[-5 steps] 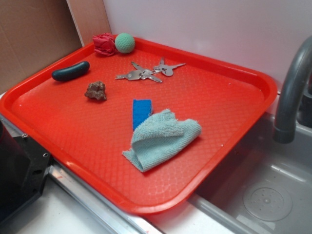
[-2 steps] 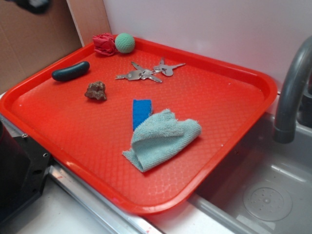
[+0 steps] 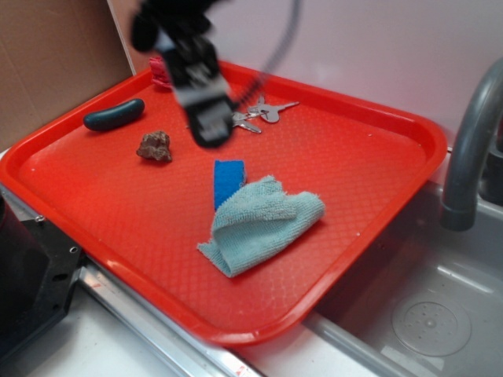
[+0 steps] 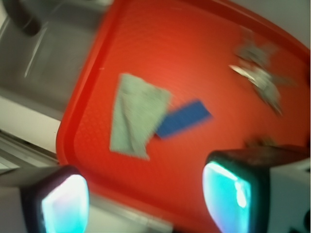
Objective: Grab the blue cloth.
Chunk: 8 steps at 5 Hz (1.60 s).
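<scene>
The red tray (image 3: 377,181) fills most of the exterior view, sitting at the edge of a steel sink (image 3: 440,306) with a grey faucet (image 3: 471,149) at its three o'clock. My arm hangs over the tray's upper left part, blurred, and my gripper (image 3: 211,129) points down toward the bare red surface between the keys and the rock, touching nothing. In the wrist view my two fingers (image 4: 65,201) stand wide apart with nothing between them. The blue cloth (image 3: 263,224) lies near the tray's middle, toward five o'clock from my gripper and well apart from it; it is a pale, fuzzy rag folded over on itself, with a raised fold along its right side. The brighter blue sponge (image 3: 229,179) sits at the cloth's eleven o'clock, its lower end touching or tucked just under the cloth's edge. To do this well, I judge I should travel toward five o'clock until the cloth sits centred between my fingers, keep them wide, and come down on the thick folded ridge rather than the flat corner, staying clear of the sponge so I pinch only fabric. Smaller things sit farther off from the cloth: a dark oblong object (image 3: 115,115) at ten o'clock, the keys (image 3: 263,112) at twelve, a brown rock (image 3: 156,146) also at ten.
</scene>
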Tool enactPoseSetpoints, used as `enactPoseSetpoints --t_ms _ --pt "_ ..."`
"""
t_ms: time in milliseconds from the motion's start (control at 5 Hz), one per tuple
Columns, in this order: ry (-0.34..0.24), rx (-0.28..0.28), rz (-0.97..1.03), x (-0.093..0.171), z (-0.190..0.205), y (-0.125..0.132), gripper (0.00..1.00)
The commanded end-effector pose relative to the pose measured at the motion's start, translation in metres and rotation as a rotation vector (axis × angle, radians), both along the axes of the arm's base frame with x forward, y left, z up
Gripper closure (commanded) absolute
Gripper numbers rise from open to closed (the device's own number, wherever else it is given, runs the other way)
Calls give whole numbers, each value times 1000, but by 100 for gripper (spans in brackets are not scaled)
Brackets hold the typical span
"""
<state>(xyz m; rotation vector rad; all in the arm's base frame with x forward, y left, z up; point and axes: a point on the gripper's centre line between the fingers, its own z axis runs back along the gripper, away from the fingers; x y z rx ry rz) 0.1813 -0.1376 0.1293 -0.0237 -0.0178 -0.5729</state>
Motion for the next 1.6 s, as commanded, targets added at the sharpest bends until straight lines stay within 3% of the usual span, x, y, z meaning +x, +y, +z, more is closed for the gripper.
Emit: enactPoseSetpoints --t_ms 0,200,400,600,800,1200,1400 --pt "-88 25 -243 21 -41 -8 0" --pt "-63 28 -309 20 -60 0 0" --pt "-2 31 -295 20 -80 4 0" --pt "29 -1 -334 19 -101 -5 7" --pt "-9 -12 -341 17 -101 -9 100" --pt "-9 -2 -331 18 -85 -3 100" --pt "16 0 -208 17 -46 15 100"
